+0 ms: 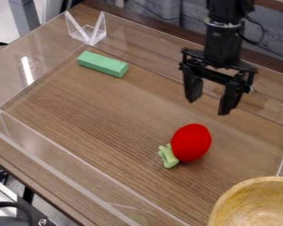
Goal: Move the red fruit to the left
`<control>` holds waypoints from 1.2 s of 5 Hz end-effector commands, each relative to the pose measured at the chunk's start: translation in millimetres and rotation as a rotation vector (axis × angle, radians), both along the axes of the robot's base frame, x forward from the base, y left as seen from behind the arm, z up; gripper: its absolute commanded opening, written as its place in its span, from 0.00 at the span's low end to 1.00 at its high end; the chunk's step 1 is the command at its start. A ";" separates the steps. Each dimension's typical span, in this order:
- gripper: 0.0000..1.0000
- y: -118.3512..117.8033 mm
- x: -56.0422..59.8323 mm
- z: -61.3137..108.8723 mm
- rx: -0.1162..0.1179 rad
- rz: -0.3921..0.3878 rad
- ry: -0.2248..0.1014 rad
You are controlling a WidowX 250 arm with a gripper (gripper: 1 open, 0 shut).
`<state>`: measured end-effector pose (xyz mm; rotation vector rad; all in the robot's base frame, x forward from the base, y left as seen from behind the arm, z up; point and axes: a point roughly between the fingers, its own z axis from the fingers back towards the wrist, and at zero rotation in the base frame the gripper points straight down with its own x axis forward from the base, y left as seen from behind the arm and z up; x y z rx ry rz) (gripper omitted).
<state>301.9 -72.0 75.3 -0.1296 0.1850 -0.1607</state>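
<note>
The red fruit (191, 142) lies on the wooden table, its light-green stem (170, 159) pointing toward the lower left. My gripper (211, 99) hangs from the black arm above and slightly to the right of the fruit, pointing down. Its two black fingers (191, 86) stand spread apart with nothing between them. A gap of bare wood separates the fingertips from the fruit.
A flat green block (103, 64) lies at the upper left. Clear acrylic walls (32, 71) ring the wooden table, with a clear stand (87, 29) at the back. The rim of a wooden bowl (256, 205) shows at the lower right corner.
</note>
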 end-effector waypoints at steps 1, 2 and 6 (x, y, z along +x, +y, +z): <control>1.00 5.1 6.4 -2.0 -0.003 -0.005 -0.041; 1.00 10.1 3.6 -22.1 0.004 0.000 -0.026; 0.00 7.8 -16.4 -34.8 0.019 0.117 0.007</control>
